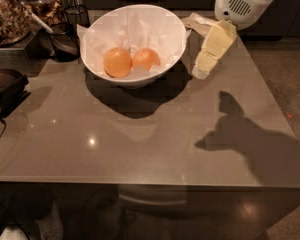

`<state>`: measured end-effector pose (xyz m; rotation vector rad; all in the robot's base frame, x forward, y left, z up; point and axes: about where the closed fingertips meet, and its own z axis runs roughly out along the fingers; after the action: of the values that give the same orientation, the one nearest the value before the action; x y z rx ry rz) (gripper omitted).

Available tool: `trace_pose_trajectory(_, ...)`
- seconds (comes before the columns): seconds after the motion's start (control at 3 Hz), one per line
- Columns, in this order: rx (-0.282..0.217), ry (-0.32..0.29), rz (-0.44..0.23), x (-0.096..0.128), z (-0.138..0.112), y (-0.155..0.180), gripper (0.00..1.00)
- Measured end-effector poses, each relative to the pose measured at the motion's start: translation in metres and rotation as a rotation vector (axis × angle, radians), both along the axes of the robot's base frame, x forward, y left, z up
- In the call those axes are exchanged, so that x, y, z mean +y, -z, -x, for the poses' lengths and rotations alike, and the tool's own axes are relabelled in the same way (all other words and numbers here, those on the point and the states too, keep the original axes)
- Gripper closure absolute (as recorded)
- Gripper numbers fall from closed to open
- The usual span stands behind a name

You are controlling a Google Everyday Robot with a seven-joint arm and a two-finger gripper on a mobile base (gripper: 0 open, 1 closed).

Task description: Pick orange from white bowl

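The white bowl (97, 31), lined with crumpled white paper, stands at the back middle of the grey table (140, 144). Two fruits lie in it side by side. The orange (146, 59) is the right one, smaller and deeper reddish-orange. Its paler, larger twin (117, 62) touches it on the left. My gripper (204, 66), cream-coloured under a white wrist housing (242, 4), hangs just to the right of the bowl, tilted down and to the left, its tip close to the bowl's right rim and above the table. It holds nothing that I can see.
A crumpled paper napkin (199, 21) lies behind the gripper. Dark utensils and a small black pan (62, 41) stand left of the bowl, with a jar of dried food (7, 11) at the far left. A black device (5, 91) sits at the left edge. The arm's shadow (250, 139) falls on the right.
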<state>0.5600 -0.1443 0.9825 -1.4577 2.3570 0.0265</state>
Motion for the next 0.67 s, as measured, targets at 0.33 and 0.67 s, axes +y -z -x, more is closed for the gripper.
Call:
trace_pose_trajectory(0.33,0.011,-0.084,0.039,0.0308,-0.0218,-0.0001,0.0)
trace_pose_trajectory(0.67,-0.004,-0.089,0.03,0.0362,-0.0255,-0.0019,0.0)
